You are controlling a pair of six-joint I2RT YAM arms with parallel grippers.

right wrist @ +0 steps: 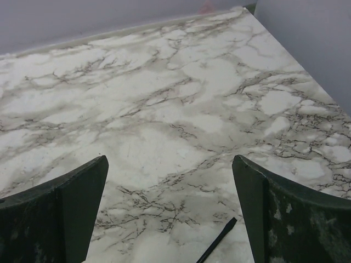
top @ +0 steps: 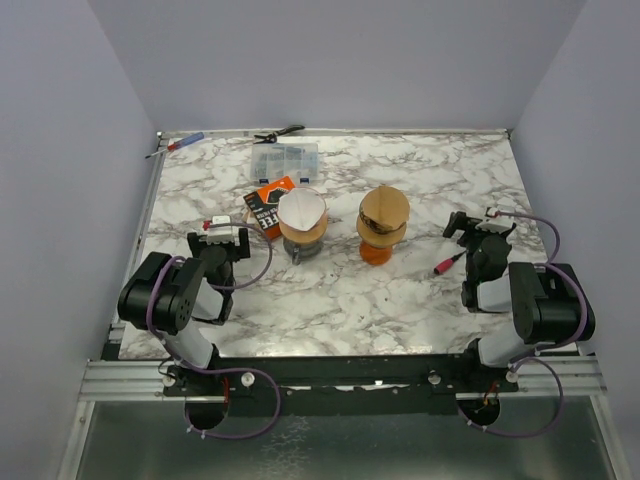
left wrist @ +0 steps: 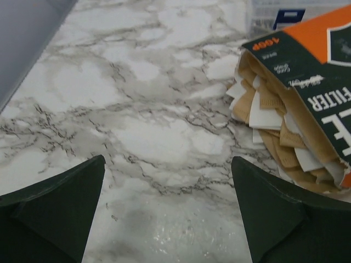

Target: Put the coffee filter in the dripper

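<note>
1. My left claw is spread wide with nothing between its fingers. It hangs low over the marble table, near the left edge.
2. Just to its right lies the orange-and-black filter box, its mouth open toward me. Brown and white coffee filters fan out of it. None of them touches my fingers, so I hold no filter.
3. Next along, near the middle of the table, a dripper stands on a grey base, close beside the box. Its cone looks white inside. I cannot tell whether that is a filter already seated or only the cone's own lining.
4. Right of it stands a second, brown dripper on an orange foot. Whether paper lies in it I cannot tell either.
5. My right claw is also wide and holds nothing. It looks over bare marble, with only a thin black tip lying below it, well apart from both drippers.
6. My judgement: neither claw is carrying anything. If the white cone is bare, the whole job is left: pick one filter from the box and seat it.
</note>
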